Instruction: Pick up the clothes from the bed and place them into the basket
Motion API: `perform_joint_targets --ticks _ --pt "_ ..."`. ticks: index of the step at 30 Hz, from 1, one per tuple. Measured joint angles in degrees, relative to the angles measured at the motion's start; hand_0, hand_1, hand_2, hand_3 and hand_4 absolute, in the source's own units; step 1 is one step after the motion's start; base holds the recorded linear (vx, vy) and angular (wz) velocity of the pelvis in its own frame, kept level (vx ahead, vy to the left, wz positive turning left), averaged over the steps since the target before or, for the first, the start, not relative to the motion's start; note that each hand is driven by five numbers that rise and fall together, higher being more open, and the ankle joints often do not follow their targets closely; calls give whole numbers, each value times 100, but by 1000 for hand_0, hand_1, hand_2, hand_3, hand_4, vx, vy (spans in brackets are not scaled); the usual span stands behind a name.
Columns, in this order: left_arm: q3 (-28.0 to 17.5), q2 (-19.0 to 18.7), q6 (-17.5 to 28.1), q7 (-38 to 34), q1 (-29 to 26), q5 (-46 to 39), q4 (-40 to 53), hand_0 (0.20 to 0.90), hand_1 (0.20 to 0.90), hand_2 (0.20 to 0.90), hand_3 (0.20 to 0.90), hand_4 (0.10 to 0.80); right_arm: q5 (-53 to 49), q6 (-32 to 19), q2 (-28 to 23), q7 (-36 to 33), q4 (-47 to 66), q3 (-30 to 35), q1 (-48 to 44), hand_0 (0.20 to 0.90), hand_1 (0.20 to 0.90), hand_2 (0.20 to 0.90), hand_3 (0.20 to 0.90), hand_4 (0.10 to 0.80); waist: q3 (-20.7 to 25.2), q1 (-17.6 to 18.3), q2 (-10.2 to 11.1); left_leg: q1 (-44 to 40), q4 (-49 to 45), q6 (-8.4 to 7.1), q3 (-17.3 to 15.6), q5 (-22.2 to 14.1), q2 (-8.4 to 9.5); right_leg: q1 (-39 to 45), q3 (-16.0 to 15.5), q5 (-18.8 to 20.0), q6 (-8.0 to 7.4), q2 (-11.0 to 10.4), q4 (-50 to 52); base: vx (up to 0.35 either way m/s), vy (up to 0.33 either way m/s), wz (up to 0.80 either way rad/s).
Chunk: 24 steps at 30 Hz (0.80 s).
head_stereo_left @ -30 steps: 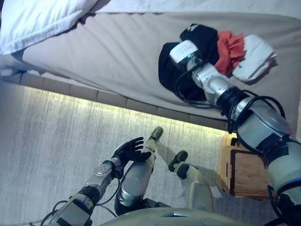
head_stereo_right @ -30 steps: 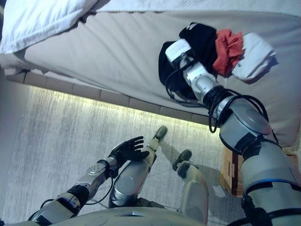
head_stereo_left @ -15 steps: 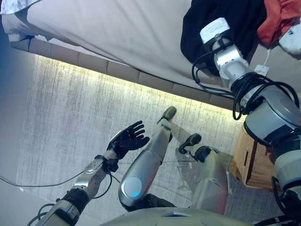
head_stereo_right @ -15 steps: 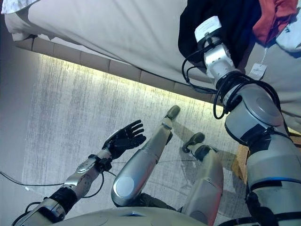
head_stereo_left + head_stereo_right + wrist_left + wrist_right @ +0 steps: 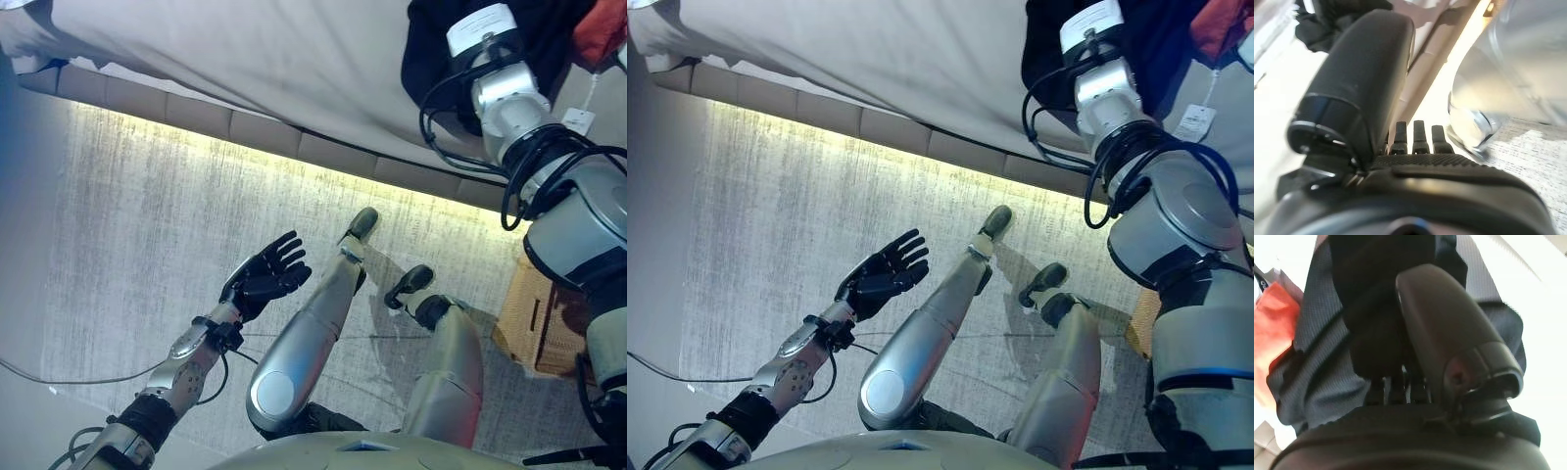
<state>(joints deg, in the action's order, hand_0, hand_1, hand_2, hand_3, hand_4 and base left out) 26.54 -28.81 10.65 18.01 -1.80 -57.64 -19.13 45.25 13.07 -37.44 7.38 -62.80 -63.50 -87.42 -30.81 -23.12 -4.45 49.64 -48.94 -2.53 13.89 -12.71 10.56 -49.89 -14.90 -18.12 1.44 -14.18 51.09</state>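
At the upper right of the frame the right hand (image 5: 1449,352) starts to close on the dark garment (image 5: 1327,347) lying on the bed (image 5: 294,69) beside an orange cloth (image 5: 1276,328), with the basket (image 5: 534,318) at right, while the left hand (image 5: 265,279) hangs spread and empty over the floor (image 5: 127,215) at lower left.

The robot's silver-grey left arm hangs low at its side, its dark left hand (image 5: 263,278) held palm-up with fingers straight and spread. The right arm stretches up and forward, wrist cables looping, and the dark right hand (image 5: 1449,352) has its fingers hidden in dark cloth.
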Motion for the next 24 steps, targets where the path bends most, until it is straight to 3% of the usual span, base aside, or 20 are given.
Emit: perform_joint_targets --ticks 1,3,4,14,24 --pt "-10 4 -23 -28 -39 -22 -62 900 900 900 900 800 -55 -38 -58 -80 43 -37 -19 300 300 300 200 100 -27 109 27 23 135 -10 -138 42 -22 -120 78 -4 3 -33 425 -28 6 -18" --pt "-4 -15 -29 -30 20 -89 -75 900 900 900 900 800 -259 -101 -187 -76 -6 -43 3 300 300 300 200 100 -30 128 35 -66 254 121 -290 311 18 288 -128 -8 0 75 501 -23 8 11" --pt "-11 11 1 -27 51 -99 -76 900 900 900 900 800 -324 -129 -255 -99 0 -48 -40 300 300 300 200 100 -35 105 24 -43 205 127 -350 393 39 417 -115 -241 98 97 332 -24 14 -15" --pt "-159 -10 83 22 143 -117 -262 900 900 900 900 800 -1414 -488 -630 -627 9 -126 -64 300 300 300 200 100 -45 204 -2 -554 400 213 -415 524 -3 964 -135 -165 109 88 57 -3 10 -2" --pt "-154 95 78 27 148 -57 -520 900 900 900 900 800 -3029 -998 -652 -1225 177 920 101 300 300 300 200 100 -45 358 14 -1981 1651 276 -412 917 -140 2233 -135 230 46 255 -1066 47 32 -6"
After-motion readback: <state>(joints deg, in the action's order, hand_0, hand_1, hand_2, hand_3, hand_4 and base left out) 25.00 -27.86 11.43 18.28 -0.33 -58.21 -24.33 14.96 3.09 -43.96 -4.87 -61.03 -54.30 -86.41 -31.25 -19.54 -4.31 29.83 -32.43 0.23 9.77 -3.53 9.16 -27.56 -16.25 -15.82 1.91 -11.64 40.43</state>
